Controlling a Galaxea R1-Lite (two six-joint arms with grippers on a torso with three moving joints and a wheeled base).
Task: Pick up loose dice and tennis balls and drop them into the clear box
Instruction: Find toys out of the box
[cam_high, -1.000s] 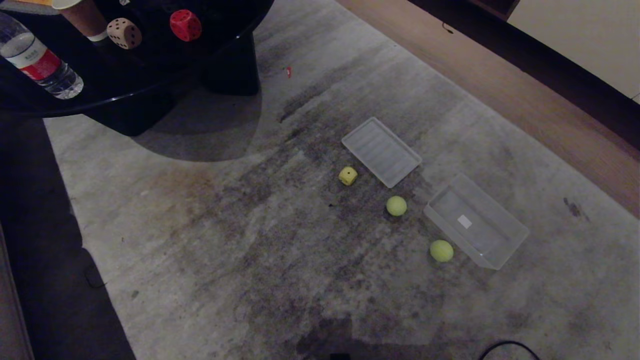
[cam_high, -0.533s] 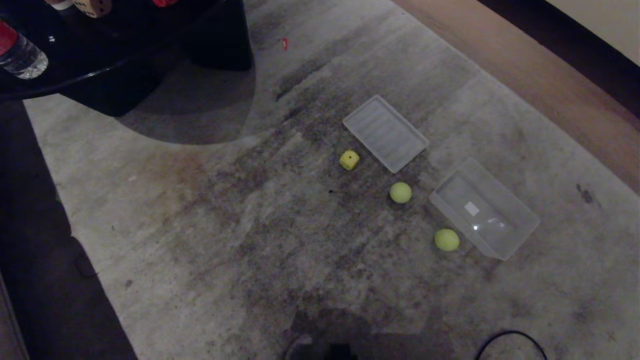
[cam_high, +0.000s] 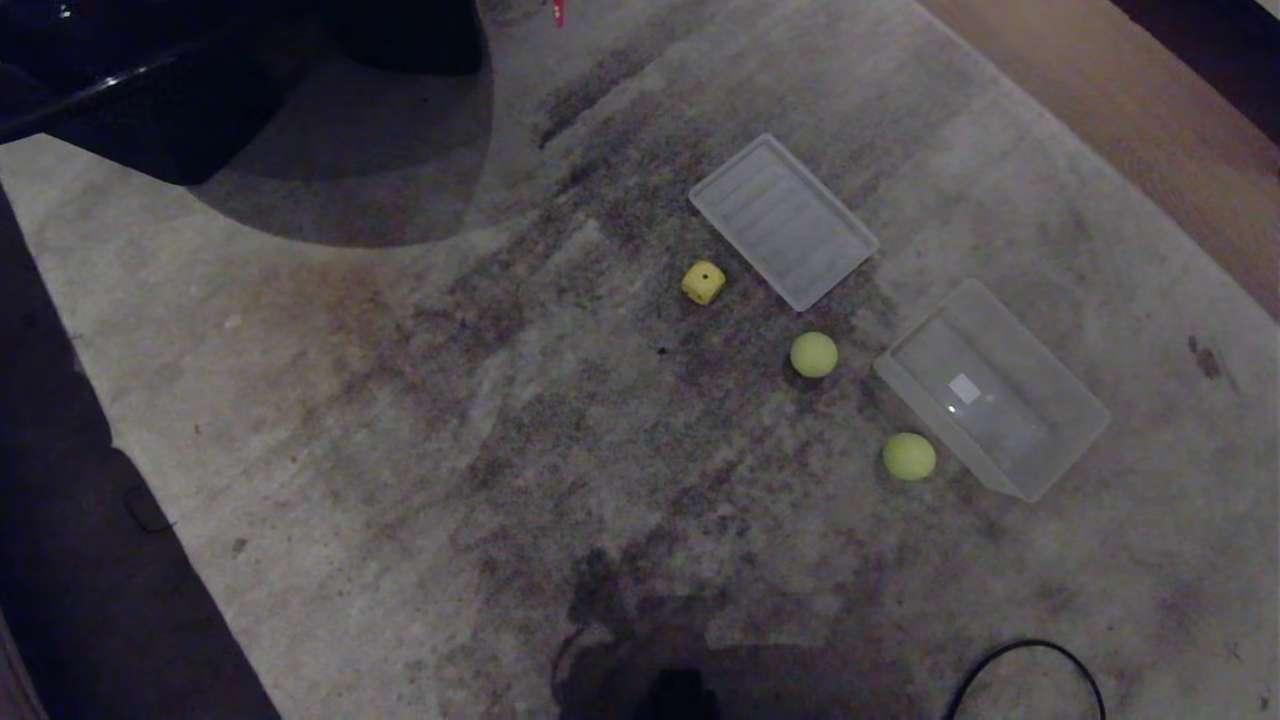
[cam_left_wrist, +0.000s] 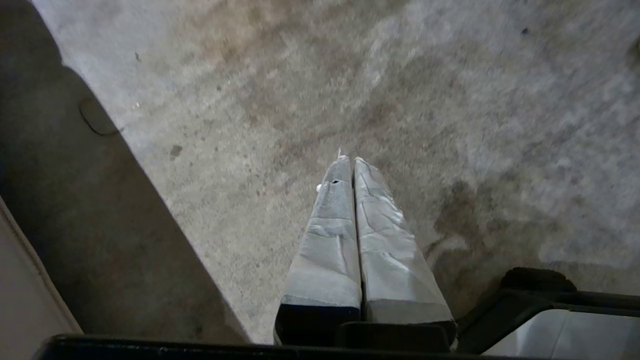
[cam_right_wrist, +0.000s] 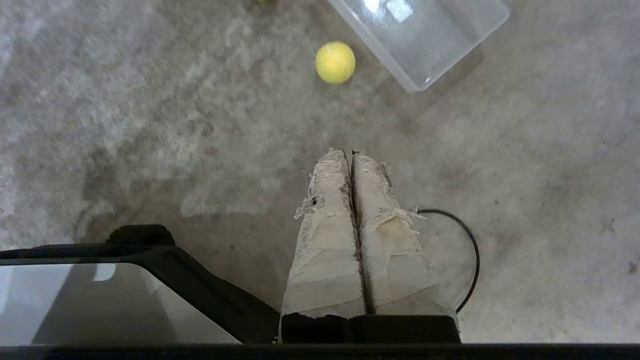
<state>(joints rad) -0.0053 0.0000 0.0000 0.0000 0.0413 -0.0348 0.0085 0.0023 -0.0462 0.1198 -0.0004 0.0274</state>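
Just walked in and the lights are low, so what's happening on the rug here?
Nothing is being handled yet. Two tennis balls and a yellow die lie loose on the rug, beside an empty clear box and its flat lid. The left gripper and right gripper both hang above bare rug, jaws shut and holding nothing. The nearer ball and the box show just beyond the right gripper.

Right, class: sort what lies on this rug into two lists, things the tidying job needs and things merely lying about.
Belongs to the job:
- yellow die
- two tennis balls
- clear box, nothing inside
- both grippers, shut: left gripper, right gripper

Just lying about:
- ribbed lid
- black cable
- dark table
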